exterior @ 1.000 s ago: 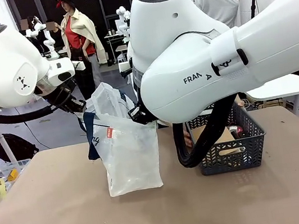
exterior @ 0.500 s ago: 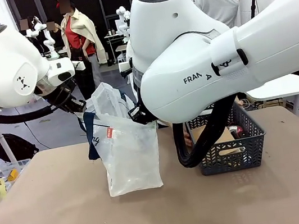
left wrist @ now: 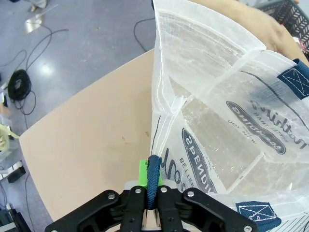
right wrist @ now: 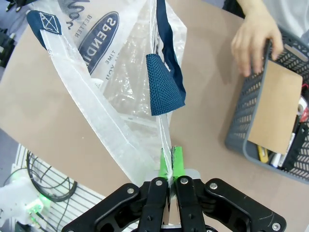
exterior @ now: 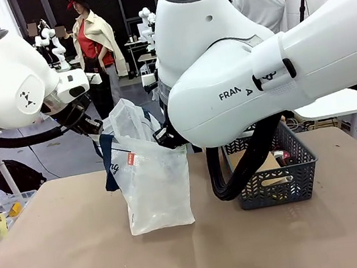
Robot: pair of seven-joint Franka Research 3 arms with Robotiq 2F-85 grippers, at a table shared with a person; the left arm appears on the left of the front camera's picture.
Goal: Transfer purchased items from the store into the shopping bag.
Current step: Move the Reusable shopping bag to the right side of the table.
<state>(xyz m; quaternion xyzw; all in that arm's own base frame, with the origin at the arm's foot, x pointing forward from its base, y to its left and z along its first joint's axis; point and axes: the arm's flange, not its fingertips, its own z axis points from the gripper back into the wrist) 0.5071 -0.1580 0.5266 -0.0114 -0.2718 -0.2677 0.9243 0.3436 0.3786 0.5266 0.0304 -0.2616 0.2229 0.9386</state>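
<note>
Left tool [left wrist: 149, 181] is clamped on the bag's navy strap [left wrist: 154, 166]; right tool [right wrist: 170, 162] is pinched on the opposite rim. Your 2 arms hold the bag [exterior: 154, 185] upright and open on the desk [exterior: 83, 258]. Basket [exterior: 288, 181] sits just beside it, robot's right, items [right wrist: 277, 104] inside. A person's hand [right wrist: 253, 41] on its rim is nearer than either tool. Nothing but that hand has shifted from 1 s ago.

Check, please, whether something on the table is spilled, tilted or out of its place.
Nothing stands out. The shopping bag stands upright on the table, held open by the left gripper, shut on a navy handle, and the right gripper, shut on its rim. The basket sits level with its goods inside; nothing is spilled.
</note>
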